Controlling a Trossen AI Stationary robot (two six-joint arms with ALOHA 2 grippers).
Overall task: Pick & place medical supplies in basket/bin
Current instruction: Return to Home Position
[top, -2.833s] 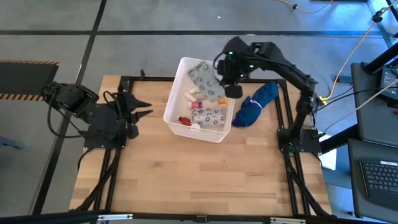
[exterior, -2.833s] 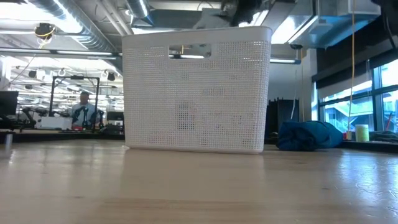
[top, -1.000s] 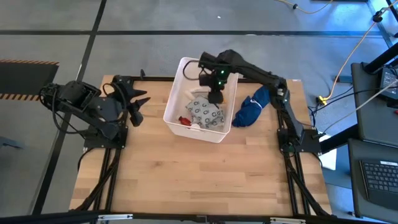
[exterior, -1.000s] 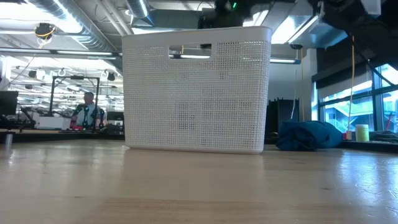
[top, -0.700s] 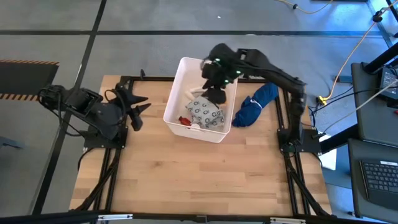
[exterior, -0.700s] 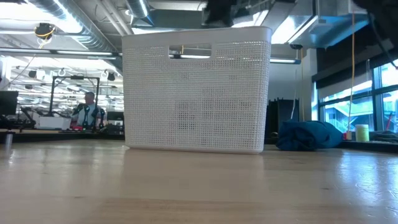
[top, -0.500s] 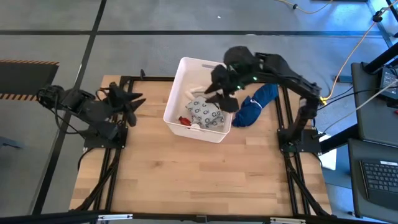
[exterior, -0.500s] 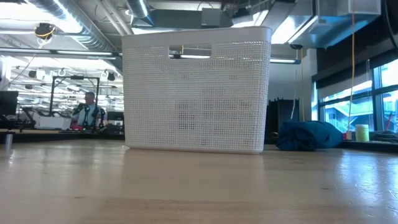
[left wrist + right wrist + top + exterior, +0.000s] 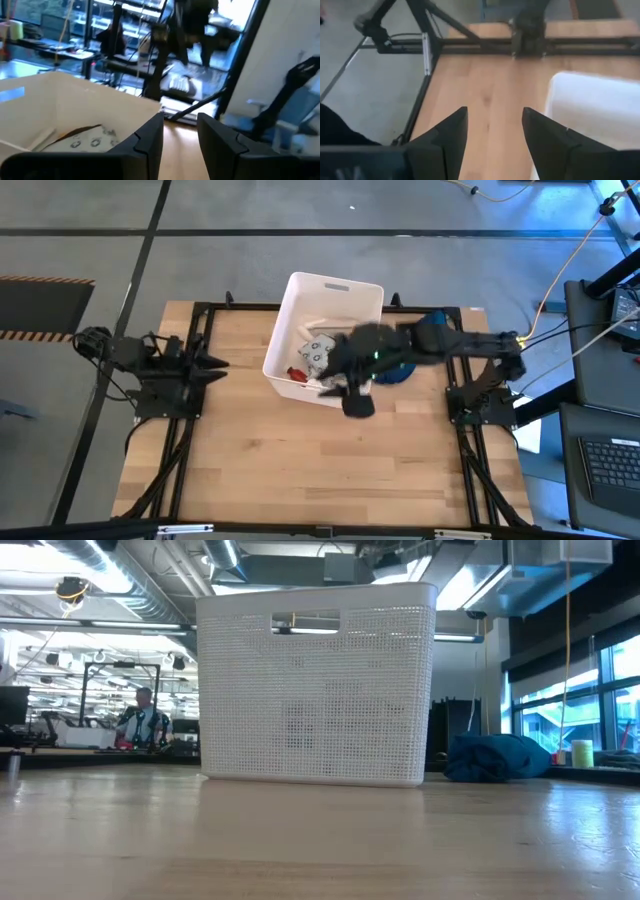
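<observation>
Looking straight down, the white rectangular plastic tub (image 9: 335, 281) holds a white dotted soft packet (image 9: 318, 348) and a red vial (image 9: 297, 372). The low view shows only its perforated wall and handle slot (image 9: 305, 622), with the dark blue cloth bundle (image 9: 497, 757) just beside it. The right gripper (image 9: 357, 402), fingers (image 9: 445, 140) spread wide and empty, has swung off the tub's right rim to its near corner. The left gripper (image 9: 208, 365), narrowly parted, waits at the table's left. Bare wooden table (image 9: 320, 470) spreads in front.
</observation>
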